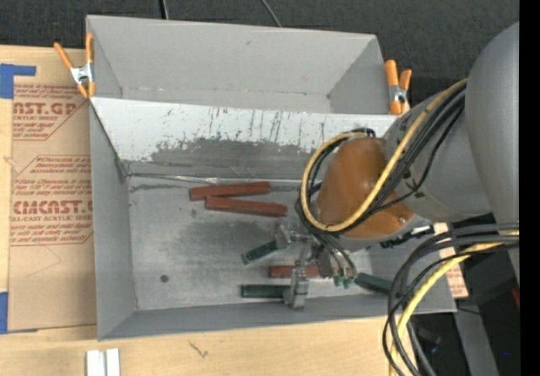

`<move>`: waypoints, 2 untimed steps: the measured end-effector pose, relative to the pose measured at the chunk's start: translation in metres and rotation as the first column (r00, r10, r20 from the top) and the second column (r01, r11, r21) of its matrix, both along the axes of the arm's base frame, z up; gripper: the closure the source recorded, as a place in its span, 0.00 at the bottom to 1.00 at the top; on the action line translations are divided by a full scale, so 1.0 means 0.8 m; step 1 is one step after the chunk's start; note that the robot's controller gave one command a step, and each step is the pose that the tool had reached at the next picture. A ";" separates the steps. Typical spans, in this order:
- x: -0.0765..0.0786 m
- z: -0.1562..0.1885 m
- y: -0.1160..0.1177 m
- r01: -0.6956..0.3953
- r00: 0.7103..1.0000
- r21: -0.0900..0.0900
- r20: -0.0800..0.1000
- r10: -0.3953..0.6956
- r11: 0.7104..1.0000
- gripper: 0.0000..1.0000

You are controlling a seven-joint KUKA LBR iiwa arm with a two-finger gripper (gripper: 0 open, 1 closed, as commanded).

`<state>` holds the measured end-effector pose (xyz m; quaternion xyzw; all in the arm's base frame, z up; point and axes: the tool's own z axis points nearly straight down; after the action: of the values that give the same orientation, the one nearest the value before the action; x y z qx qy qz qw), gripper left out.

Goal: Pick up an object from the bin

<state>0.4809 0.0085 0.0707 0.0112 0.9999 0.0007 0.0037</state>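
The upper brown stick (229,190) lies flat near the middle of the bin (169,256), almost level. The lower brown stick (245,206) lies just beside it, nearly parallel and shifted a little to the right. Toward the near wall lies a looser group — a green stick (258,254) tilted up to the right, a short brown piece (282,271) just beside it, and a dark green stick (264,290) lying level along the wall.
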 end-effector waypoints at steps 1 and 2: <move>-0.001 0.003 0.000 0.000 1.000 0.000 -0.007 0.000 1.000 1.00; 0.000 0.000 0.000 0.001 1.000 0.000 0.000 -0.001 1.000 0.00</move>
<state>0.4811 0.0084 0.0708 0.0115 0.9999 0.0006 0.0038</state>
